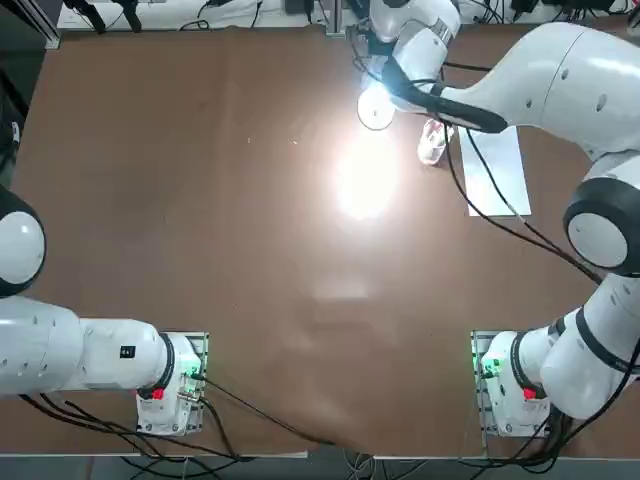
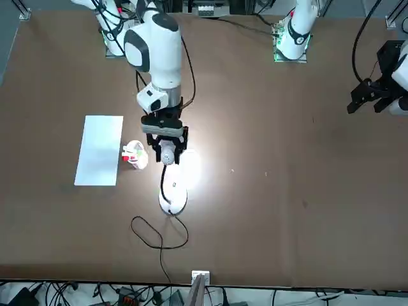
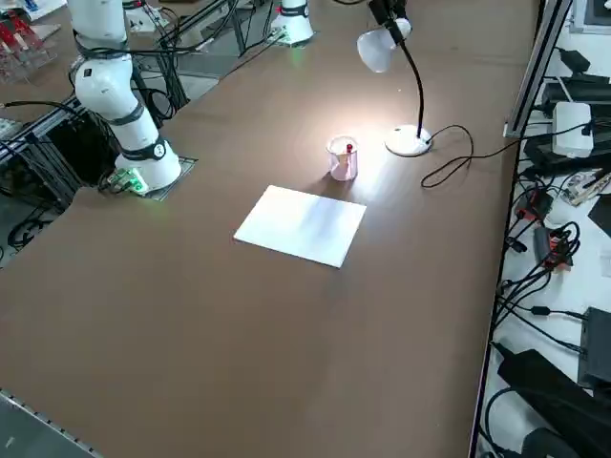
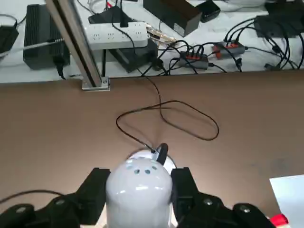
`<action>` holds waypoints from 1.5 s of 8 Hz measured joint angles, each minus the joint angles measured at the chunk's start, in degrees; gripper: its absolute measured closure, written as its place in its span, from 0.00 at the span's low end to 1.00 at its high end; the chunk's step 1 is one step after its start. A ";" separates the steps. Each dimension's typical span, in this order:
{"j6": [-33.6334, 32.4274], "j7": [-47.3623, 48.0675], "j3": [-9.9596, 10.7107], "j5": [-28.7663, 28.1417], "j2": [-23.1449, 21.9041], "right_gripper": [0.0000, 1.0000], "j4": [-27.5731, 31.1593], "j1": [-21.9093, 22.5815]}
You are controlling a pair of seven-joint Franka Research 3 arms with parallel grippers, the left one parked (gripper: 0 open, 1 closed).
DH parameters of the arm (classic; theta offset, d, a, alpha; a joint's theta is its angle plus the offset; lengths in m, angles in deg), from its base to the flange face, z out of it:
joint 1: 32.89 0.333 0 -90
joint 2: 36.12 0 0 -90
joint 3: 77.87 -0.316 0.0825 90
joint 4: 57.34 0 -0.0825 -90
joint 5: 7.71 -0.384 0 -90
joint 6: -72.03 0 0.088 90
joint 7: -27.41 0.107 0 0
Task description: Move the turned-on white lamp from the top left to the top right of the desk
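The white lamp stands lit near the far edge of the brown desk [image 1: 200,220], slightly right of its middle. Its round base [image 1: 375,110] rests on the desk and its head throws a bright patch of light [image 1: 365,180] on the top. My right gripper [image 2: 165,150] is shut on the lamp head [image 4: 137,190], with one finger [image 4: 95,187] on each side of it. The head [image 3: 376,48] hangs above the desk on its slim dark neck [image 3: 417,86]. The thin black cord [image 2: 159,236] loops from the base [image 2: 173,201] toward the desk's far edge.
A clear pen cup [image 1: 432,142] holding something red stands just right of the lamp base. A white paper sheet [image 1: 493,170] lies further right. Power strips, adapters and cables [image 4: 123,33] sit on a white surface past the far edge.
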 joint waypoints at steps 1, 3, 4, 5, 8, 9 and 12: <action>-0.42 -0.01 0.07 -1.60 0.00 0.27 -2.01 -1.39; -1.89 -0.03 0.15 -3.46 -0.09 0.27 -5.67 -4.67; -2.10 -0.03 0.22 -3.91 -0.11 0.27 -6.49 -6.68; -2.10 -0.03 0.28 -3.95 -0.13 0.27 -7.05 -8.95; -2.09 -0.03 0.48 -3.96 -0.32 0.27 -9.46 -15.28; -2.09 -0.04 0.52 -3.97 -0.36 0.27 -10.89 -17.58; -2.12 -3.60 0.60 -3.84 -0.42 0.27 -12.92 -24.79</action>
